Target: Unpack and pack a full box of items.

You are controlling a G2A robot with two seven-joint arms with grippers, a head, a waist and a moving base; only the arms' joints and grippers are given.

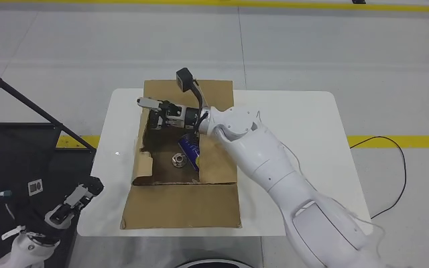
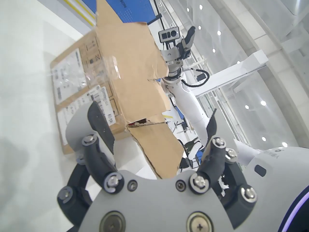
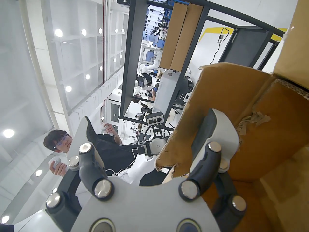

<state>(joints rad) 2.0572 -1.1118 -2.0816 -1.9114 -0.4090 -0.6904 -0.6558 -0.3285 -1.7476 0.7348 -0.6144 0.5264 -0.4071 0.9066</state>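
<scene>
A robotics lab hall: yellow floor lines (image 1: 389,141), black metal racks (image 3: 131,49), rows of ceiling lights (image 3: 58,32).

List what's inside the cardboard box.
Inside the cardboard box lie a blue container and a small silvery round part. The right hand, open, straddles the box's edge. The right arm hides the floor beside the container.

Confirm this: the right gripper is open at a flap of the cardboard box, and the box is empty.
Not quite. The right gripper is open at a flap of the cardboard box, but the box is not empty: the top view shows a blue item and a small metal part inside.
</scene>
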